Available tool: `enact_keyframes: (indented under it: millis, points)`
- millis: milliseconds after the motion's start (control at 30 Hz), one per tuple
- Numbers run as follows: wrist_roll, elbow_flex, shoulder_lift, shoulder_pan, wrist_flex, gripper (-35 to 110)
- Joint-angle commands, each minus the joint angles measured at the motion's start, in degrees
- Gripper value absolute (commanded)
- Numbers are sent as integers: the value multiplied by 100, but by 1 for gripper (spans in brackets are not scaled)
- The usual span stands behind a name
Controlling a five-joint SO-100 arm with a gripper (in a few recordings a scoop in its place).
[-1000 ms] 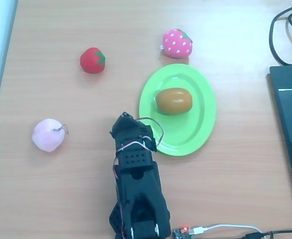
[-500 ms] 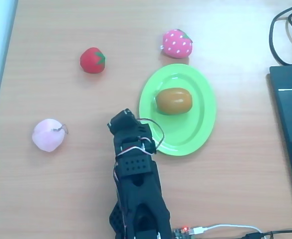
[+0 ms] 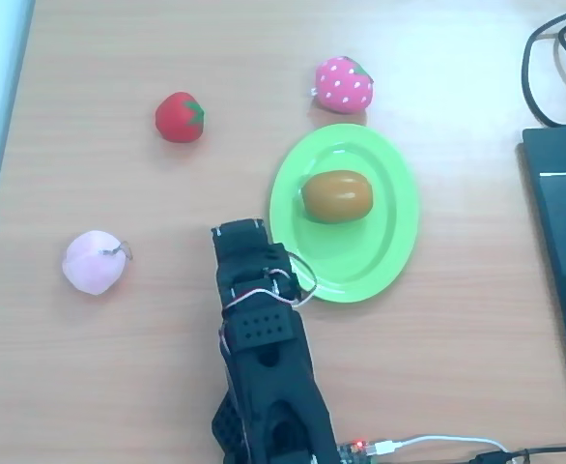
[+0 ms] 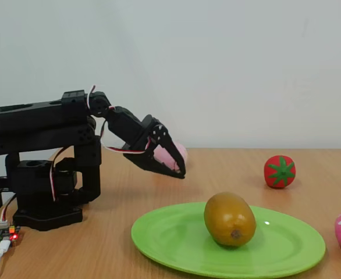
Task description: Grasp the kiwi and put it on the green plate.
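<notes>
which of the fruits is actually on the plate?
The kiwi, the olive-brown one, lies on the green plate. The red strawberry, pink strawberry and pale peach all sit on the bare table.

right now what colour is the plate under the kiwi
Bright lime green plate, clearest in the overhead view.

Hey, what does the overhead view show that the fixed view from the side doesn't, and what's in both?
Overhead alone: the laptop and black cable at the right edge, plus the peach in full, apart from the arm. Side view alone: the wall, the arm's base, and the end effector raised off the table, empty, fingers together. Both: the kiwi resting on the plate, the red strawberry and the pink strawberry.
</notes>
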Motion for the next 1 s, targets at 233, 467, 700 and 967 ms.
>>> enact_keyframes:
  millis: [233,467,700,967]
  points:
    - [-53,-62,114,-149,1011,-8]
    - [-149,-185,114,-185,1600,-8]
    - [-176,-185,114,-255,1600,-8]
    - [-185,-185,114,-272,1600,-8]
